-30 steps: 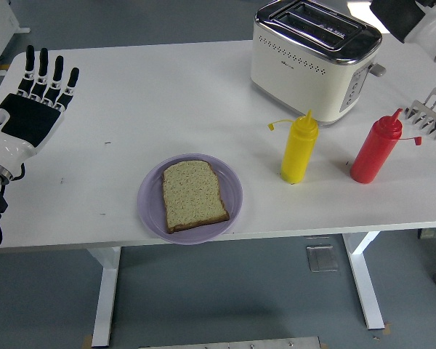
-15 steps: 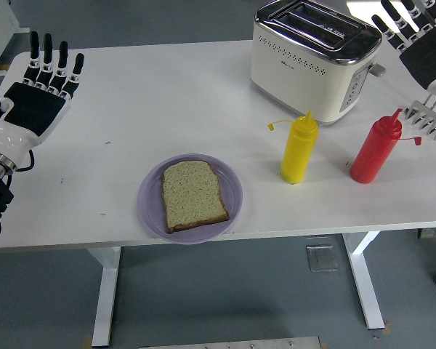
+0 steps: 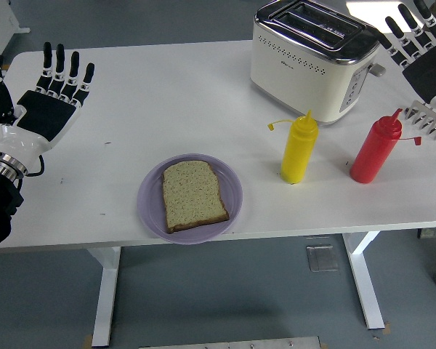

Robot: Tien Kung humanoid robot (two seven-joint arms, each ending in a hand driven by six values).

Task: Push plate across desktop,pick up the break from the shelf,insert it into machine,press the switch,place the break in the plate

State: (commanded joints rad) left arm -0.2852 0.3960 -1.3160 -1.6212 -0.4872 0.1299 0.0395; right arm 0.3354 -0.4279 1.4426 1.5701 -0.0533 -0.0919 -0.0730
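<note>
Currently bread slice (image 3: 194,195) lies flat on purple plate (image 3: 190,198) at near table edge, toaster (image 3: 314,59) slots empty. My left hand (image 3: 49,107) flat, fingers splayed, holding nothing; right hand (image 3: 421,52) likewise beside toaster. I read task as finished, hands parked clear.

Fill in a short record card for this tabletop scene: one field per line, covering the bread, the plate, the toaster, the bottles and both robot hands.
bread: one slice lying flat on the plate
plate: lilac, near the table's front edge
toaster: cream and chrome, far right of the table, slots empty
bottles: yellow squeeze bottle and red squeeze bottle, upright in front of the toaster
rack: metal, at the right edge
left hand: open, palm showing, over the table's left end, holding nothing
right hand: open, upper right beside the toaster, holding nothing
</note>
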